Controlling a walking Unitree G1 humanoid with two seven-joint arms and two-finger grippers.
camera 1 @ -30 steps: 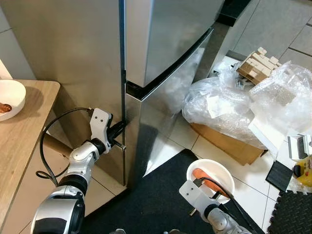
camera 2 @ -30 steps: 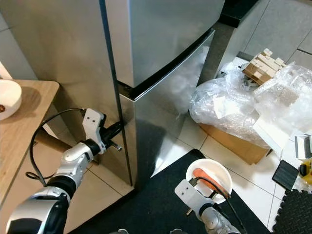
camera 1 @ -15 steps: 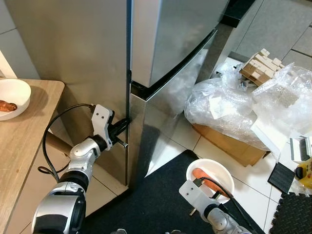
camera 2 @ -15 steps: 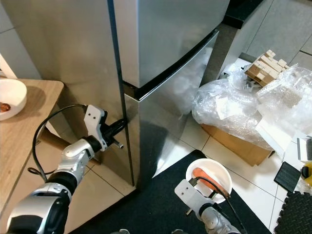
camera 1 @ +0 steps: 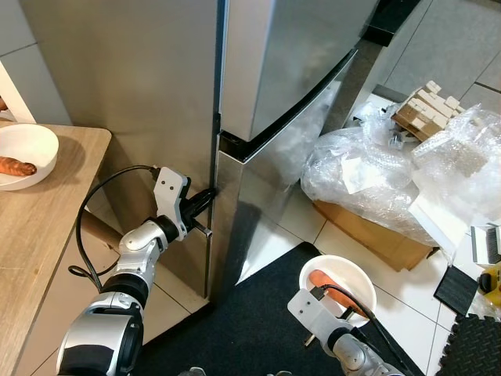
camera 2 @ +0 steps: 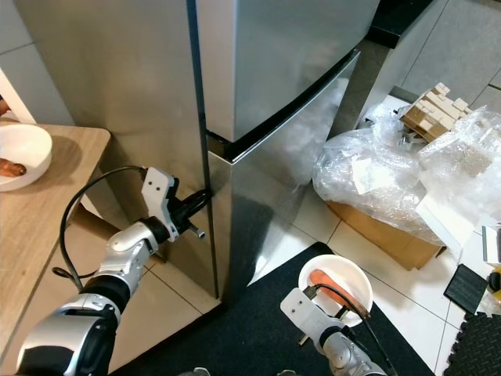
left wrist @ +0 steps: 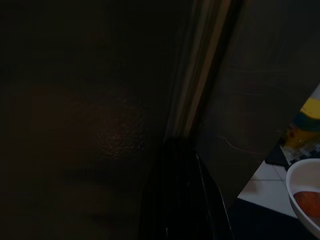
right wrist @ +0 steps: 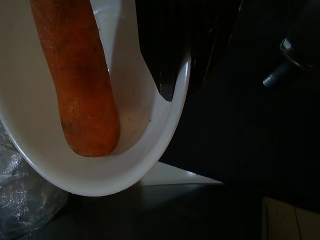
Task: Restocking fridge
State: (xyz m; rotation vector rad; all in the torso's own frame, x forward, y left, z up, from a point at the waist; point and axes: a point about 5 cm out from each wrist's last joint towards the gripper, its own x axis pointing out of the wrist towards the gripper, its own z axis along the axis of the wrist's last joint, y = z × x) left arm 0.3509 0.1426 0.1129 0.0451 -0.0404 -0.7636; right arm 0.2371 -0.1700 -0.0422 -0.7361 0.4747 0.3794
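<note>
The stainless fridge has an upper door (camera 1: 290, 55) and a lower door (camera 1: 266, 180), both closed. My left gripper (camera 1: 205, 197) sits against the left edge of the lower door, just below the gap between the doors. The dark left wrist view looks along that door seam (left wrist: 200, 100). My right gripper (camera 1: 348, 312) is low at the front, shut on the near rim of a white bowl (camera 1: 337, 259) held over the floor. An orange carrot (right wrist: 80, 85) lies in the bowl.
A wooden table (camera 1: 39, 227) stands at the left with another white bowl (camera 1: 31, 141) on it. Right of the fridge are heaps of plastic wrap (camera 1: 391, 164) over a cardboard box (camera 1: 368, 227). A black mat (camera 1: 258, 329) covers the floor in front.
The whole picture has slid to the right, so the camera has moved. My left gripper stays at the lower door's edge and the bowl stays in my right gripper.
</note>
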